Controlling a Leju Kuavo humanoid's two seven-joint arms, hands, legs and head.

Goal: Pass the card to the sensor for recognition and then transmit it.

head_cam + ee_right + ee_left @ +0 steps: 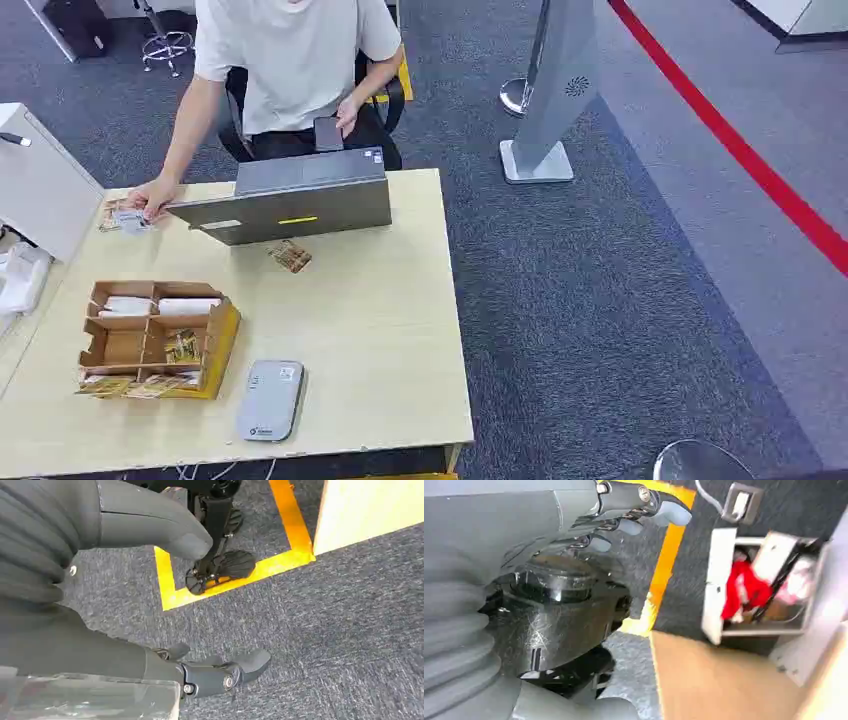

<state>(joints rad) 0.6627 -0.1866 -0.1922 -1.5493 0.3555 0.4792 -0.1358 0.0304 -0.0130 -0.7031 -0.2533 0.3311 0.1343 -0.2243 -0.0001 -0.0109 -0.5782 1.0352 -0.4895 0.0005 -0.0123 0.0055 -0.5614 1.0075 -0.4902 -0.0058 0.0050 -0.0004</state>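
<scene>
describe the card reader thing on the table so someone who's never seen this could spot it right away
On the light wooden table, look along the edge nearest the camera, right of the yellow-sided cardboard organiser box. The flat grey rounded-rectangle sensor pad lies there alone. Unlike the big grey laptop at the far edge, it is small, lies flat and carries small white labels.

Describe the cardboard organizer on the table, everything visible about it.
The organizer is a brown cardboard tray with a yellow outer side, split by cardboard dividers into several compartments. It sits flat on the table, near the left front corner, left of the grey sensor and apart from it. The far compartments hold white packets; one middle compartment holds patterned cards, and more cards lie along its near edge. Other compartments look empty. No hand touches it.
</scene>
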